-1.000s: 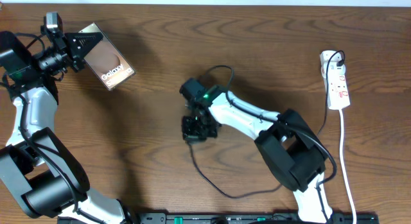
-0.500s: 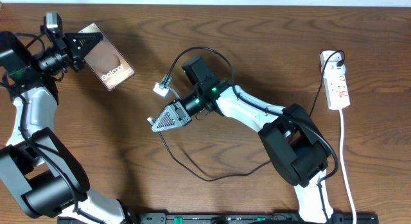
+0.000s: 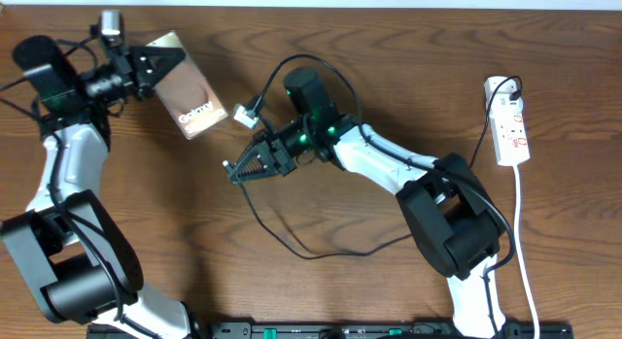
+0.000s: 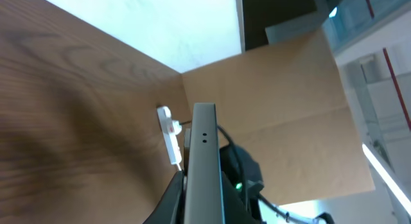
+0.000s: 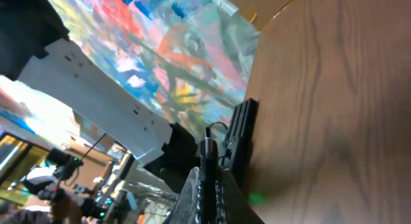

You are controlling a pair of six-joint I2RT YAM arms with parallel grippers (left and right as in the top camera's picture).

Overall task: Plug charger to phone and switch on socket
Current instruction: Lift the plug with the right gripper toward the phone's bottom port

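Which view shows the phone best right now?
Overhead: the phone shows most of its screen, clamped in the left tool. Left wrist shows only its thin edge; right wrist, nothing of it.

phone [image 3: 191, 94]: brown screen, white text | charger [image 3: 292, 247]: black | socket [image 3: 512, 135]: white, red marks

phone [image 3: 191, 96] carried rightward, right gripper [image 3: 233, 172] swung toward it with charger [image 3: 301, 252]
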